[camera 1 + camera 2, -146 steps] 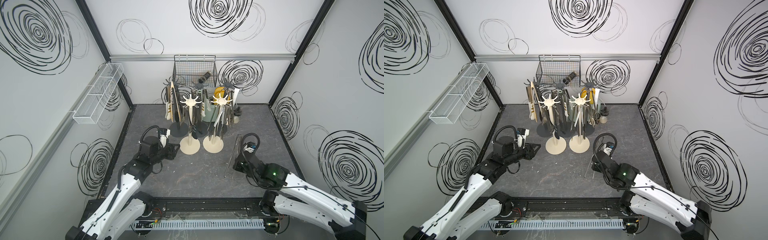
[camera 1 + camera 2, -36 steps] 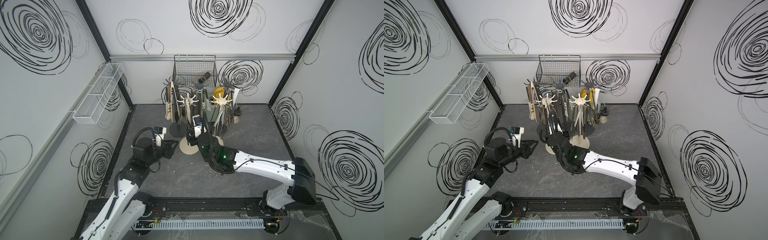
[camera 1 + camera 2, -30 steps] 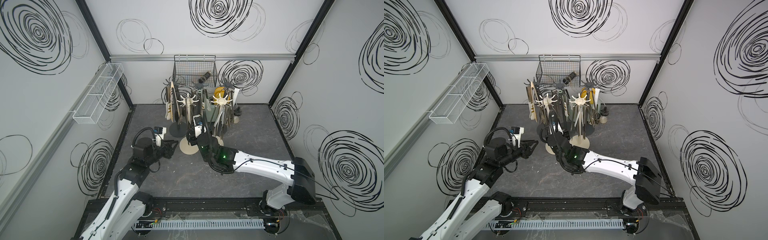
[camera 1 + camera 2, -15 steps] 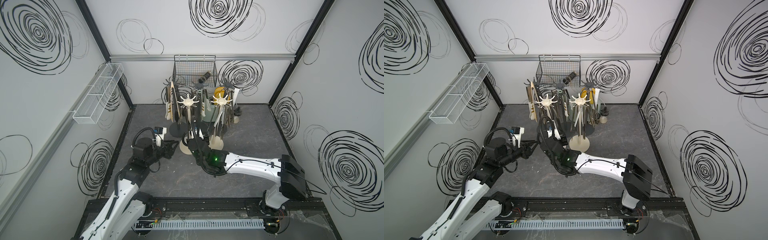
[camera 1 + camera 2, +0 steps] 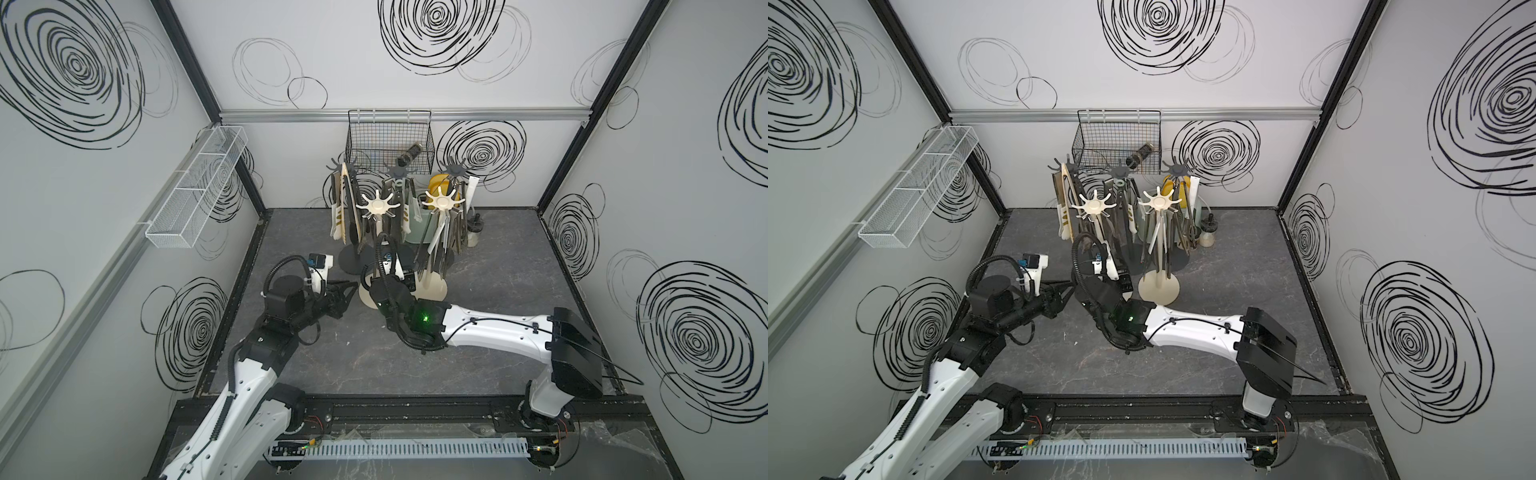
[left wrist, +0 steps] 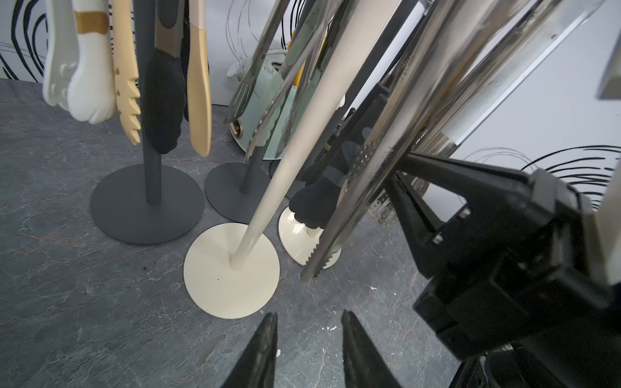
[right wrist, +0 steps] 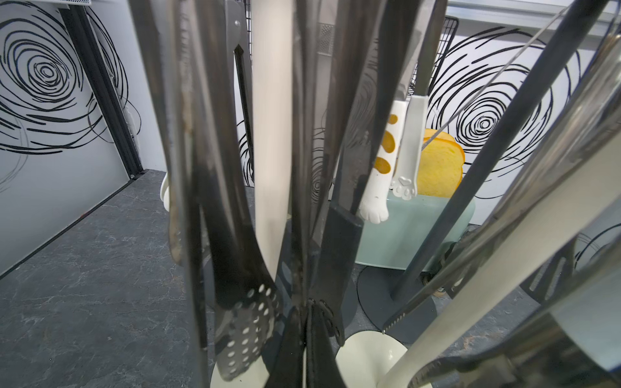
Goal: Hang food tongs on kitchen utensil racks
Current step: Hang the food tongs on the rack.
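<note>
Five kitchen utensil racks stand in a cluster at the back, two cream (image 5: 377, 205) (image 5: 442, 203) in front of three dark grey (image 5: 341, 166). Food tongs in steel, black, wood and cream hang from them. My right gripper (image 7: 307, 307) is low beside the left cream rack's pole (image 6: 302, 134). It is shut, its fingertips (image 6: 403, 163) pinching a long steel tongs (image 6: 324, 255) that hangs upright with its serrated tip just above the floor. My left gripper (image 6: 309, 322) (image 5: 353, 285) is open and empty, pointing at that rack's round base (image 6: 232, 272) a short way off.
A black wire basket (image 5: 388, 141) hangs on the back wall and a white mesh basket (image 5: 195, 195) on the left wall. A mint toaster with yellow bread (image 7: 420, 228) and a small jar (image 5: 475, 226) stand behind the racks. Dark round bases (image 6: 148, 205) crowd the floor.
The right arm has swung left and sunk lower beside the left cream rack, staying shut. The steel tongs that it held above the floor earlier are up at the rack. The left arm has moved slightly.
</note>
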Tool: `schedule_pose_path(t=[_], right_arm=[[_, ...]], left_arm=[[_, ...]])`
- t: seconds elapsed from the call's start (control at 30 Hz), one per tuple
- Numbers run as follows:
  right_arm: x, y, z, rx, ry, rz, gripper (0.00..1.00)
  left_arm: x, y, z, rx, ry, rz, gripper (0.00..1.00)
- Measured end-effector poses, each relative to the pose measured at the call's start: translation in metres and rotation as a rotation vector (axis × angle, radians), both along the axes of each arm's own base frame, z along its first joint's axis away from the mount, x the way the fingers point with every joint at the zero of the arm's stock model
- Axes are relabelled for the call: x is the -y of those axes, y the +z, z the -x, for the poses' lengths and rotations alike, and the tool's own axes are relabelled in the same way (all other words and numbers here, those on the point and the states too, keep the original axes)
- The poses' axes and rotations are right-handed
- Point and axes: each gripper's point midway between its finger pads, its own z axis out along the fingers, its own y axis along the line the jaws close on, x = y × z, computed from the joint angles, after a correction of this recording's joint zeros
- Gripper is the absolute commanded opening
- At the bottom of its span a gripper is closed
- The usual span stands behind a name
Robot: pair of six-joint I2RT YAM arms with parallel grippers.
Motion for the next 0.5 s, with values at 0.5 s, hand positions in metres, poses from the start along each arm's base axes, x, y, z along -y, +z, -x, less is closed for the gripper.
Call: schedule_pose_path(t=[0.5], right_arm=[[-0.005, -0.011, -0.001, -0.024, 0.002, 0.035, 0.18]], left_arm=[[0.0, 0.004, 0.0, 0.009, -0.011, 0.022, 0.38]])
